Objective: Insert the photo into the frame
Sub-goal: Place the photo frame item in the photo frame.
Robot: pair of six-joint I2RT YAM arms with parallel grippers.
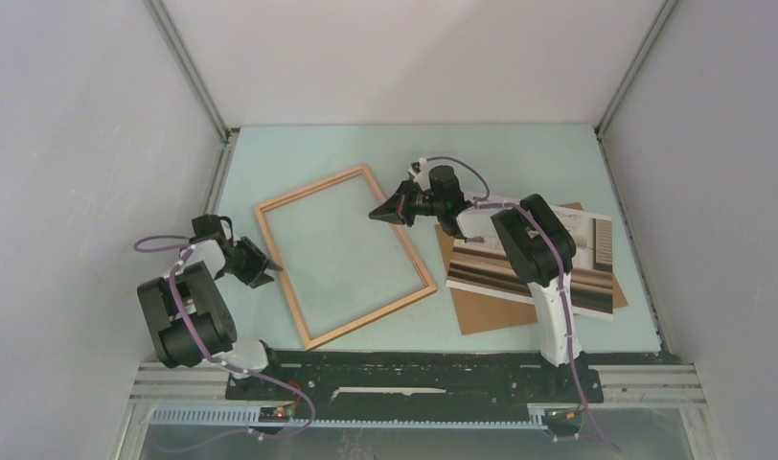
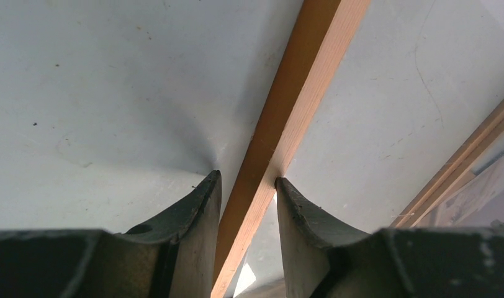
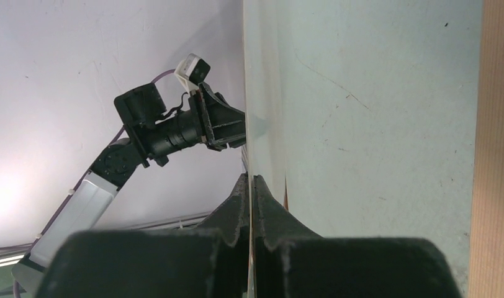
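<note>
Your left tool (image 1: pixel 267 266) sits low at the left rail of the frame (image 1: pixel 371 316). In the left wrist view its two fingers (image 2: pixel 193 211) straddle that rail (image 2: pixel 287 124) with a narrow gap. The right fingertip touches the wood, while a sliver of worktop (image 2: pixel 113 93) shows beside the left one, but the rail is clamped between them.

Your right tool (image 1: pixel 377 213) is turned on its side at the frame's far right rail, pointing left over the frame's opening. In the right wrist view its fingers (image 3: pixel 237 205) are pressed together, and you cannot tell whether anything thin lies between them. A frame rail (image 3: pixel 498 155) runs along that view's right edge, and the left arm (image 3: pixel 175 133) shows across the worktop.

The frame lies flat and skewed in the middle of the pale green worktop (image 1: pixel 519 163). The photo (image 1: pixel 586 249) lies face up to its right, apart from it, on a brown backing board (image 1: pixel 481 307). Its dark striped bands run along the near edge, and the right arm partly covers it.
</note>
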